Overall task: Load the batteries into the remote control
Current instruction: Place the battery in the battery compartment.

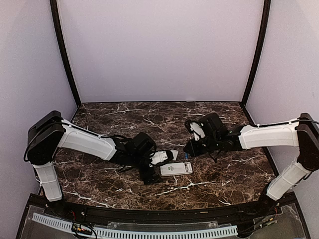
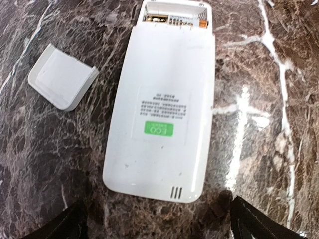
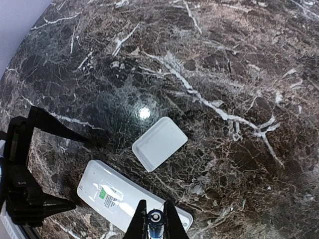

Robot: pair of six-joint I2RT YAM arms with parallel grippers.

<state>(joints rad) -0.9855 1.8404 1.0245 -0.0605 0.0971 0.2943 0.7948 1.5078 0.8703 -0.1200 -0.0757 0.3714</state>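
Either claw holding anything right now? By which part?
Right claw pinches a small blue cylindrical battery by its sides, one silvery end exposed. Left claw is open and empty.

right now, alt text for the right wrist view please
The right gripper holds a blue battery end-on over a white remote lying face down on a dark marble table. A loose white cover lies beside the remote.

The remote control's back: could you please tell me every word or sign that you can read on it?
"ECO": white letters on the green patch of the remote control's sticker; slightly blurred, so uncertain.
The small black print above it: too small to read.
Nothing else is legible.
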